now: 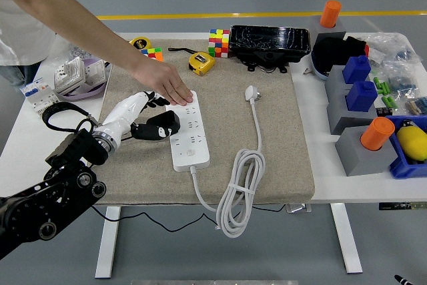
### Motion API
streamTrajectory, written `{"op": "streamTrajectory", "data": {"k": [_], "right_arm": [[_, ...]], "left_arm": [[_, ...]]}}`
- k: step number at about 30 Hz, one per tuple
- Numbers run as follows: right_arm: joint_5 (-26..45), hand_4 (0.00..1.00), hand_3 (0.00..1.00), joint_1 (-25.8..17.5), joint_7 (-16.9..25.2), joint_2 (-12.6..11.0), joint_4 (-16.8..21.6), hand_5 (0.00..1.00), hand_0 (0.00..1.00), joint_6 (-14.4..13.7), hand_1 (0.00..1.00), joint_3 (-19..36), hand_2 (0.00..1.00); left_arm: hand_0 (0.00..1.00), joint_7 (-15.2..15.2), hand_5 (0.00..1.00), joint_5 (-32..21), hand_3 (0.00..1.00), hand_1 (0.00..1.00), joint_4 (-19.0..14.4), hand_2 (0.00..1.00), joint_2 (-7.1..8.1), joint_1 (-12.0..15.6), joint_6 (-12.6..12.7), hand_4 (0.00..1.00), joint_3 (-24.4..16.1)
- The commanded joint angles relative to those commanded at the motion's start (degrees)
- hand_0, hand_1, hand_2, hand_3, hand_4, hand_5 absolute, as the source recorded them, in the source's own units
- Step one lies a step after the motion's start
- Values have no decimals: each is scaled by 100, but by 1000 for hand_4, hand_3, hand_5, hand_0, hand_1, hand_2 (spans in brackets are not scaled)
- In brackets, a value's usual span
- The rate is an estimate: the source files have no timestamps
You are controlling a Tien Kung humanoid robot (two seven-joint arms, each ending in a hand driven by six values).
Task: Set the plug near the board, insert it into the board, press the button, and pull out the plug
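A white power strip (189, 139) lies on the tan mat (280, 145). Its white plug (251, 93) rests unplugged to the right, and the cable runs down to a coil (237, 195) near the mat's front edge. My left hand (151, 119) sits just left of the strip, fingers relaxed and holding nothing, with the black thumb close to the strip's edge. A person's hand (169, 87) reaches in from the upper left and rests flat on the strip's far end, partly over my fingers. The right arm is out of view.
At the mat's far edge are two colour cubes (218, 42), yellow tape measures (201, 62) and a black case (270, 43). Grey and blue bins (360, 98) with orange cylinders crowd the right side. White sockets (80, 73) lie at the left.
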Motion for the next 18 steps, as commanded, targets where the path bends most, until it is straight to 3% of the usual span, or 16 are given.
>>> {"op": "streamTrajectory", "data": {"k": [2, 3, 8, 9, 14, 15, 18], "right_arm": [[0, 928, 585, 8, 0, -6, 6, 515, 664, -2, 669, -8, 651], [0, 928, 585, 12, 0, -11, 13, 515, 665, -1, 670, -13, 651], [-2, 928, 585, 20, 2, -29, 29, 515, 665, -3, 670, -44, 651], [1, 929, 585, 21, 2, -30, 27, 515, 664, -3, 669, -53, 650], [6, 929, 585, 16, 2, -41, 25, 515, 664, -2, 669, -86, 650], [6, 928, 585, 14, 2, -44, 25, 515, 664, -3, 670, -90, 650], [7, 928, 585, 9, 4, -55, 27, 515, 664, -5, 670, -102, 650]], "left_arm": [[692, 19, 252, -8, 675, 718, 107, 722, -34, -56, -2, 975, 54], [632, 27, 213, -25, 608, 660, 164, 641, -51, -88, -5, 934, 86], [632, -3, 213, -199, 608, 660, 319, 641, -109, -190, -5, 934, 183], [491, -19, 94, -226, 569, 560, 340, 573, -119, -207, 3, 810, 204], [491, -124, 94, -349, 569, 560, 415, 573, -152, -253, 92, 810, 279], [390, -127, 2, -368, 555, 488, 429, 538, -156, -258, 91, 703, 287], [390, -158, 2, -366, 555, 488, 488, 538, -165, -273, 112, 703, 325]]}}
